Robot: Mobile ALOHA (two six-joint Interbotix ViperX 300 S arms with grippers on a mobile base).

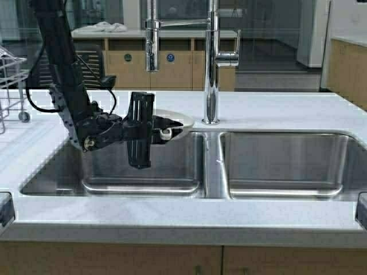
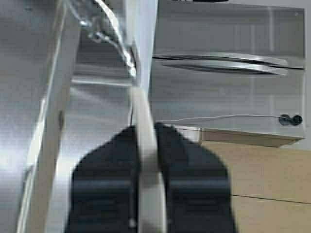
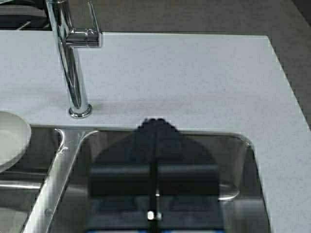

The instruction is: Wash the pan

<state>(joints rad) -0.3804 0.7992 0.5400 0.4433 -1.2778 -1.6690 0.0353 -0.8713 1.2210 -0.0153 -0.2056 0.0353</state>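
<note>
The pan (image 1: 174, 120) is small, round and white. It hangs tilted over the back right corner of the left basin (image 1: 143, 166), close to the faucet base. My left gripper (image 1: 164, 132) reaches in from the left and is shut on the pan's short handle (image 2: 146, 165), which runs between the two black fingers (image 2: 109, 174). In the right wrist view the pan's rim (image 3: 9, 138) shows at the edge. My right gripper (image 3: 155, 122) hovers over the right basin (image 3: 233, 160), shut with nothing in it. No water runs from the faucet.
A tall chrome faucet (image 1: 212, 63) stands behind the divider between the basins, its spray head (image 1: 151, 46) hanging above the left basin. A wire rack (image 1: 8, 74) sits at the far left of the white counter (image 1: 275, 106). The right basin (image 1: 287, 160) holds nothing.
</note>
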